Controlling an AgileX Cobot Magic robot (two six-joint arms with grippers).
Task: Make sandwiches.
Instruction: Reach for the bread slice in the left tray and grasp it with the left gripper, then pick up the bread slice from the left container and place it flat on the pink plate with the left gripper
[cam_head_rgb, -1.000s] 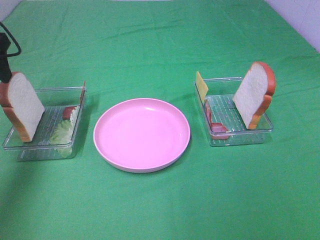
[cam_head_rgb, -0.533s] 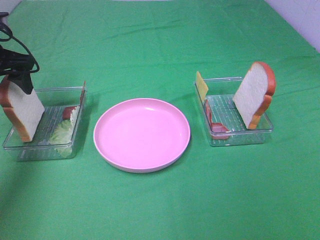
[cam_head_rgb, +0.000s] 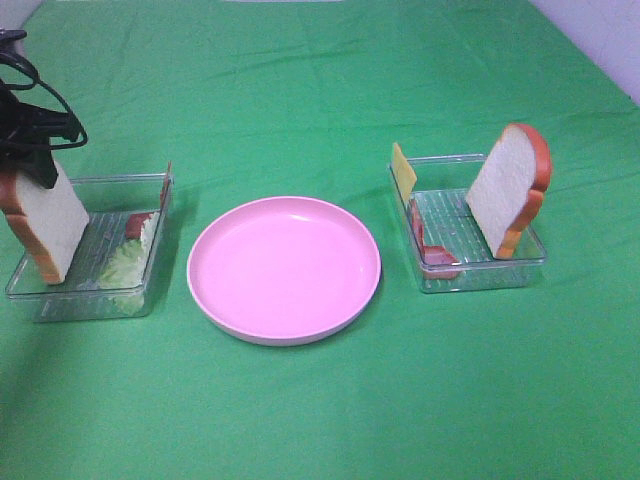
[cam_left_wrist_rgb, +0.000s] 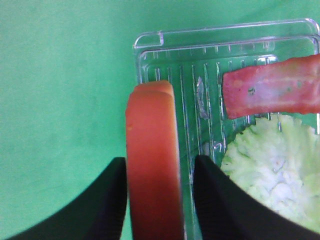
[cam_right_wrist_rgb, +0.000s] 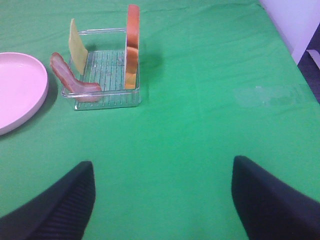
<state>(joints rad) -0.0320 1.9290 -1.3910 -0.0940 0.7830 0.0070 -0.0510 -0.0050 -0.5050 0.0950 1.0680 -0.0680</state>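
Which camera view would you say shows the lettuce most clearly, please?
The left wrist view: the lettuce is close up, its frilly surface plain, lying in the clear tray beside the bacon strip. The exterior high view shows it only small and pale through the tray wall. The right wrist view misses it entirely.

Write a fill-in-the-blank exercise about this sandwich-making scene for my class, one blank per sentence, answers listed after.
1. The round pink plate lies ___ the left clear plastic tray and the right clear plastic tray.
2. The thin yellow cheese square stands at the ___ tray.
3. The left gripper straddles the white toy bread slice with orange-brown crust, which stands beside the pale green ___.
4. The right gripper hangs over the green cloth, holding ___.

Answers: between; right; lettuce; nothing.
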